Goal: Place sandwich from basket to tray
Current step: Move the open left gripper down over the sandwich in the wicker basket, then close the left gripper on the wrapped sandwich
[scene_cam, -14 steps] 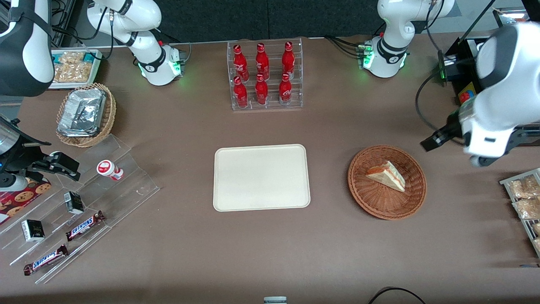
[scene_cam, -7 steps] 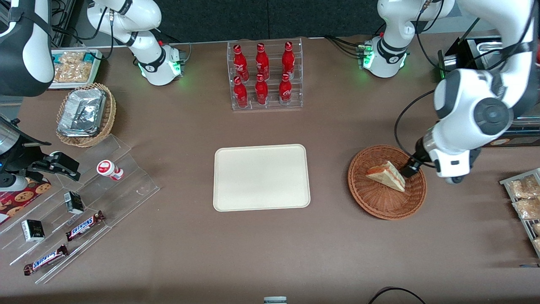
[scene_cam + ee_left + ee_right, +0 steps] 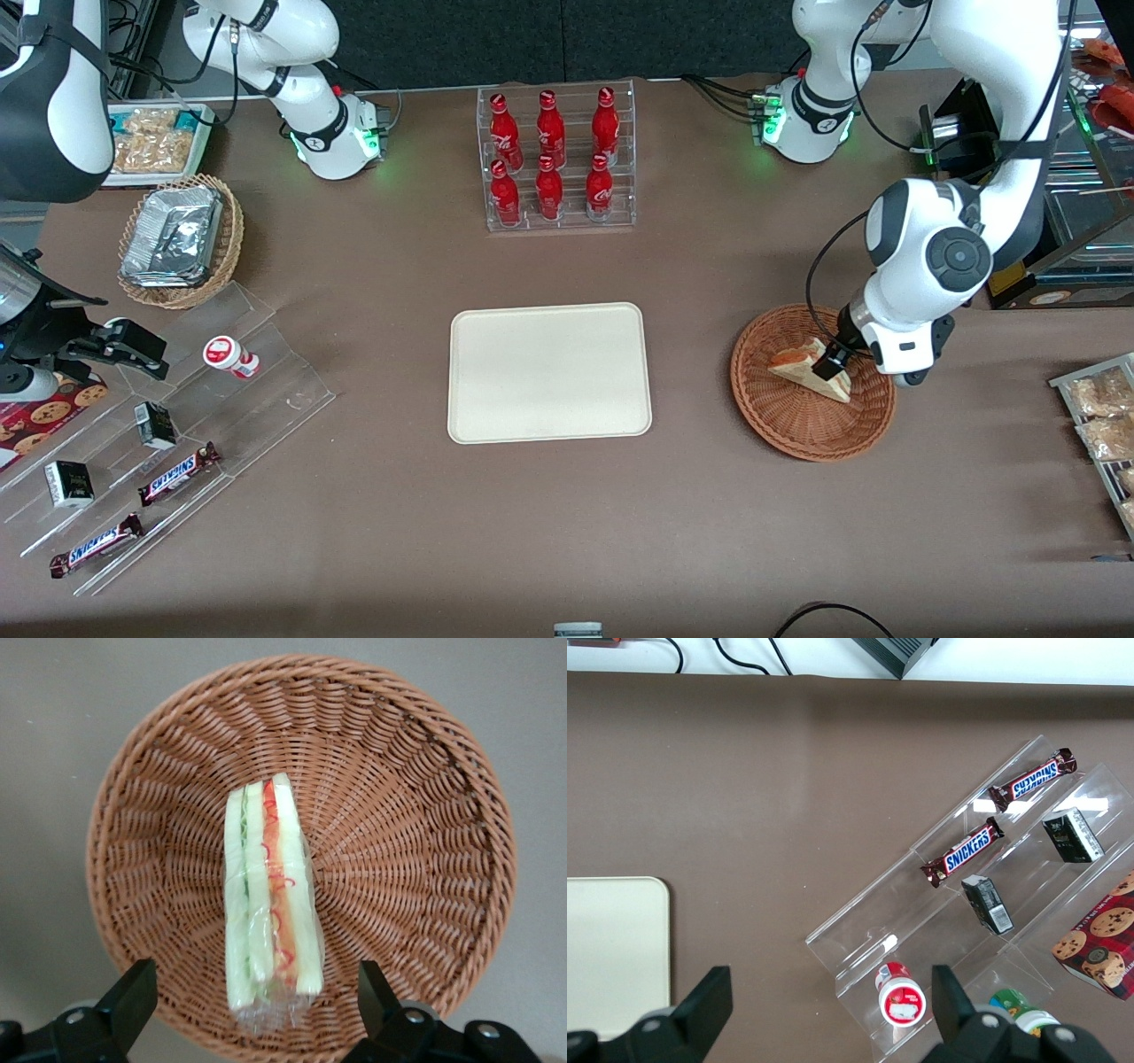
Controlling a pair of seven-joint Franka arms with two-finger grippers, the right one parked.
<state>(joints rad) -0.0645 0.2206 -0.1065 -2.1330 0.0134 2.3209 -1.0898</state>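
Observation:
The sandwich (image 3: 791, 361) is a plastic-wrapped triangular wedge lying in the round reddish-brown basket (image 3: 802, 440), toward the working arm's end of the table. My left gripper (image 3: 831, 367) hangs just above the wide end of the sandwich. In the left wrist view the sandwich (image 3: 270, 895) lies on edge in the basket (image 3: 407, 815). The gripper (image 3: 252, 1003) is open there, with one black finger (image 3: 131, 999) on each side of the wedge's wrapped end, touching nothing. The cream tray (image 3: 549, 372) lies bare at the table's middle, and its corner (image 3: 611, 948) shows in the right wrist view.
A clear rack of red bottles (image 3: 556, 159) stands farther from the camera than the tray. A stepped acrylic stand (image 3: 266, 390) with candy bars and a tan wicker basket of foil trays (image 3: 182, 239) sit toward the parked arm's end. Bagged snacks (image 3: 1099, 416) lie beside the basket.
My left arm swung in from the working arm's end of the table and came down over the basket; the gripper now is still above the sandwich's end. The sandwich has not moved.

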